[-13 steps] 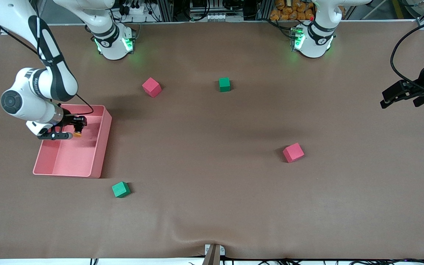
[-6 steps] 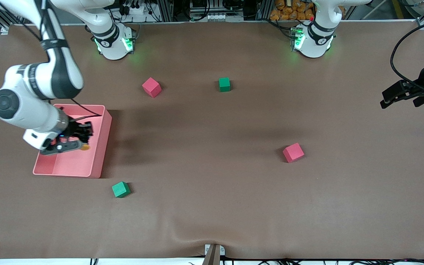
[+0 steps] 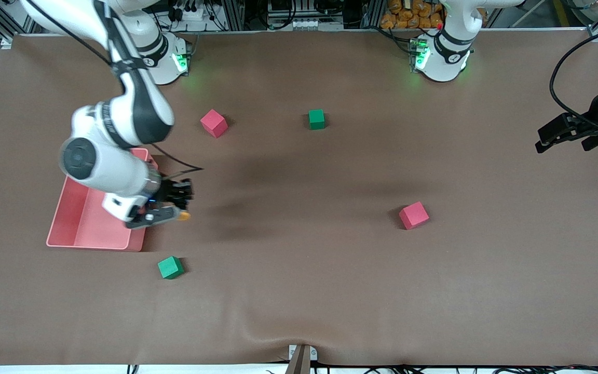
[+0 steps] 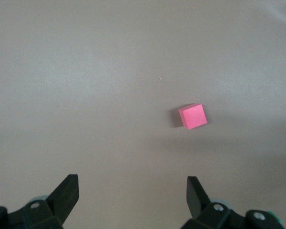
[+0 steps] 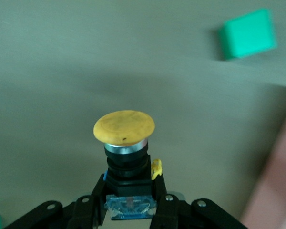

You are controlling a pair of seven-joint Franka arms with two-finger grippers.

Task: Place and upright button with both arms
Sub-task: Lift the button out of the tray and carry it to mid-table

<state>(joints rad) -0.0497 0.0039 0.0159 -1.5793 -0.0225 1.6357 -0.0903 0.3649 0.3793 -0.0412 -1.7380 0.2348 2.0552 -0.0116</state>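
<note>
Open mat [image 3: 299,270] between 4 scattered cubes [image 3: 413,215], seemingly.

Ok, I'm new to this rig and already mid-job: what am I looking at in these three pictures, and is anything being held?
Two white robot arms share a brown table. The wide picture looks down from a high camera facing them. The other two come from cameras on each arm's wrist. The right gripper is shut on the button, a yellow cap on a black body, just above the table beside the pink tray. The left gripper waits open at the left arm's end of the table; its wrist view shows a red cube. On the table lie another red cube and two green cubes.
</note>
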